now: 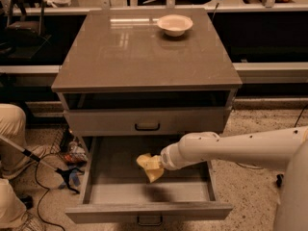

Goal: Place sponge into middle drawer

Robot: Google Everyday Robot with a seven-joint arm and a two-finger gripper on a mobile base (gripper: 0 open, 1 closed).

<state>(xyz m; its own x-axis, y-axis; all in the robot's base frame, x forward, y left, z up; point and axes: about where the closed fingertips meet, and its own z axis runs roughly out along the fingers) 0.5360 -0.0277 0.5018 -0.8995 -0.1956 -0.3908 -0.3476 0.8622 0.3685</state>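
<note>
Down low, the robot's hand (pixel 157 166) is clamped on the one sponge (pixel 146 161), its fingers mostly hidden behind it. The sponge is pale yellow and looks crumpled, one corner drooping. It hangs just above the floor of the pulled-out middle drawer (pixel 120 192), near the centre, with its shadow on the grey tray below. The white arm (pixel 231 148) reaches in from the right. Above, one shut drawer front (pixel 106 123) shows a dark loop handle (pixel 147 126). One white bowl (pixel 174 24) sits far back on the counter (pixel 134 57).
</note>
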